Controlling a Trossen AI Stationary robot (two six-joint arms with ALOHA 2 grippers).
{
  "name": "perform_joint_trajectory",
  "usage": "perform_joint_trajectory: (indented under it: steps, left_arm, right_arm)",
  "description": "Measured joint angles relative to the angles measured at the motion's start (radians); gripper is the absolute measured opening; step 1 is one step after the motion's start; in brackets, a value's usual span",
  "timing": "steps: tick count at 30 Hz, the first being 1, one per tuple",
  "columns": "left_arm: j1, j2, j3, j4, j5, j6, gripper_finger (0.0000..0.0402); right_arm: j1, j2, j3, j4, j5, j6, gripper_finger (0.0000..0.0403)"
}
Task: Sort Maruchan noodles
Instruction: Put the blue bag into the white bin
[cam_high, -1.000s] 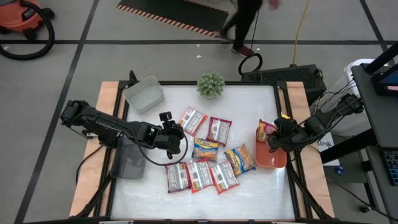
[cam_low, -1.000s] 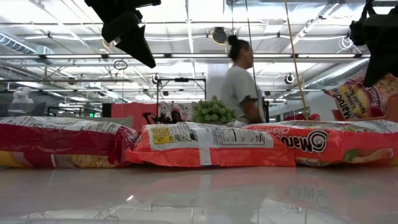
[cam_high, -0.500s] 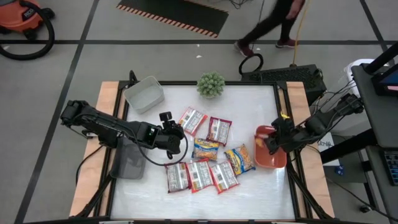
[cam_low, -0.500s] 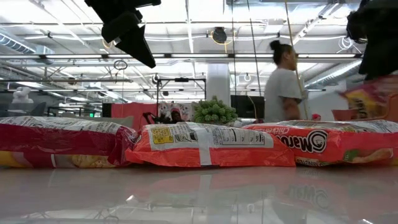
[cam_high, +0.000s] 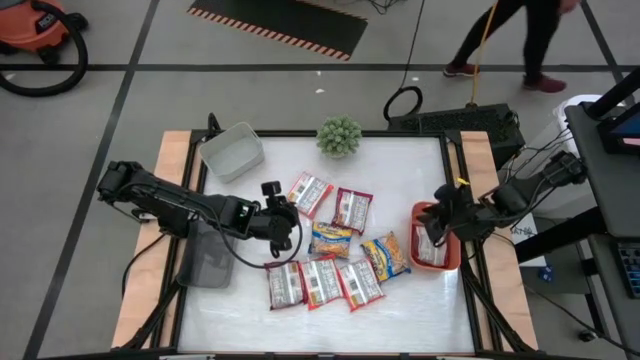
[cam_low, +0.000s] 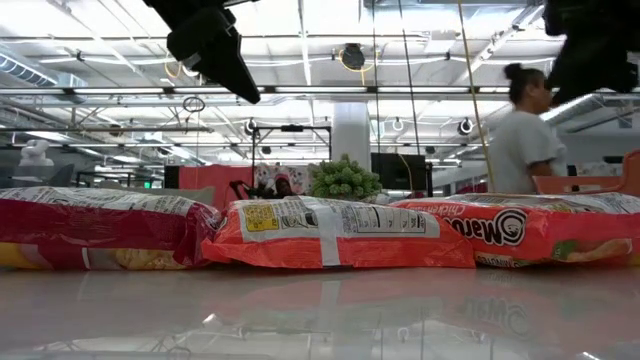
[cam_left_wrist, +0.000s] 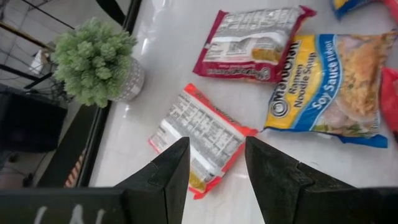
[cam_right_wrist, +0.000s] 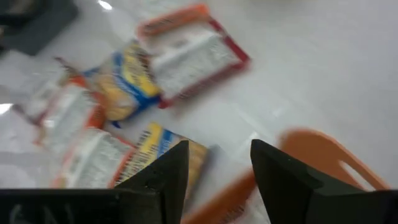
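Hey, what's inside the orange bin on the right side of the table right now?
One noodle packet lies inside the orange bin, pale side up. The right gripper, open and empty, hangs over the bin's far edge and covers part of it, so anything beneath the packet cannot be seen.

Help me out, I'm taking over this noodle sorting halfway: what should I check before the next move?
1. Right hand free: ok. It is open, holds nothing, and hangs over the orange bin.
2. Packet landed in the bin: ok. One packet lies inside the orange bin.
3. Left hand free: ok. It is open and holds nothing, above a red packet.
4. Sorting finished: not ok. Loose packets lie across the middle of the table.
5. Plant out of the way: ok. It stands at the far edge, apart from both arms.
6. Person clear of the table: ok. They are on the floor beyond the far right corner.
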Motion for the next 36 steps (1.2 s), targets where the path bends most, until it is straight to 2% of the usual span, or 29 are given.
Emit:
perform_joint_trajectory:
  steps: [8, 12, 22, 28, 36]
  left_arm:
    - [0.021, 0.000, 0.000, 0.005, 0.004, 0.005, 0.0161]
    - [0.034, 0.000, 0.000, 0.005, 0.005, -0.003, 0.0161]
    - [0.051, 0.000, 0.000, 0.005, 0.080, -0.005, 0.0161]
    - [0.051, 0.000, 0.000, 0.012, 0.085, 0.010, 0.0161]
    - [0.051, 0.000, 0.000, 0.029, 0.085, 0.022, 0.0161]
  right_arm:
    - [-0.069, 0.038, 0.000, 0.446, 0.001, -0.376, 0.0164]
    - [-0.118, 0.081, 0.000, 0.578, -0.005, -0.491, 0.0164]
    - [-0.301, 0.226, 0.000, 0.685, -0.226, -0.574, 0.0164]
    - [-0.400, 0.333, 0.000, 0.748, -0.357, -0.605, 0.0164]
    - [-0.462, 0.522, 0.072, 0.730, -0.483, -0.630, 0.0171]
